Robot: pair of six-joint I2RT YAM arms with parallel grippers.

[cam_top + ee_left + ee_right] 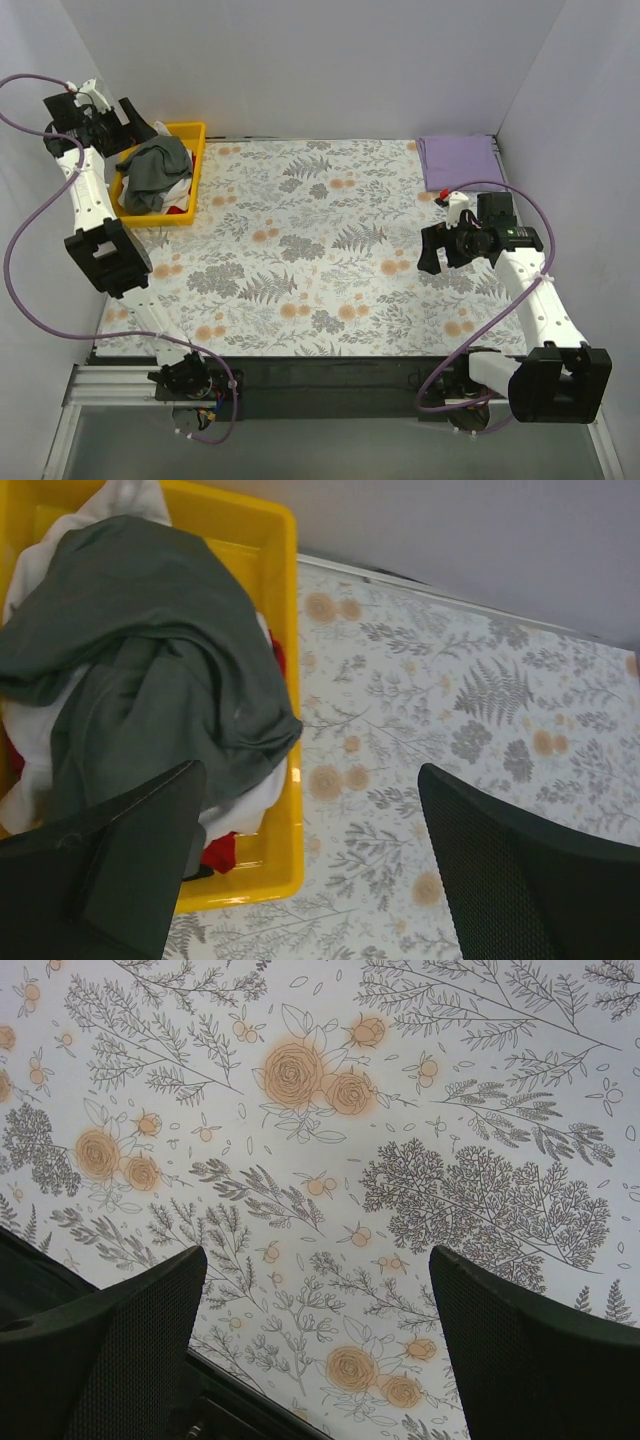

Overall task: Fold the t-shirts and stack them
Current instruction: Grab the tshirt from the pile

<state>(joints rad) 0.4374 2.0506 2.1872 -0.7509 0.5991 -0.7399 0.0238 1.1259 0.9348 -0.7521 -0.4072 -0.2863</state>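
Note:
A dark charcoal grey t-shirt (155, 168) lies crumpled on top of the clothes in a yellow bin (197, 160) at the back left. It shows on the left side of the left wrist view as grey folds (150, 670) over white and red cloth. My left gripper (128, 118) hovers open just above the bin's far left corner, holding nothing. A lavender purple t-shirt (457, 161) lies folded flat at the back right corner. My right gripper (432, 250) stands open over the floral cloth, in front of the purple shirt, with nothing between its fingers (130, 1350).
The floral tablecloth (320, 250) covers the table between the bin and the purple shirt. White walls close in at the back and both sides. Purple cables loop from both arms. The dark near table edge (240, 1410) shows in the right wrist view.

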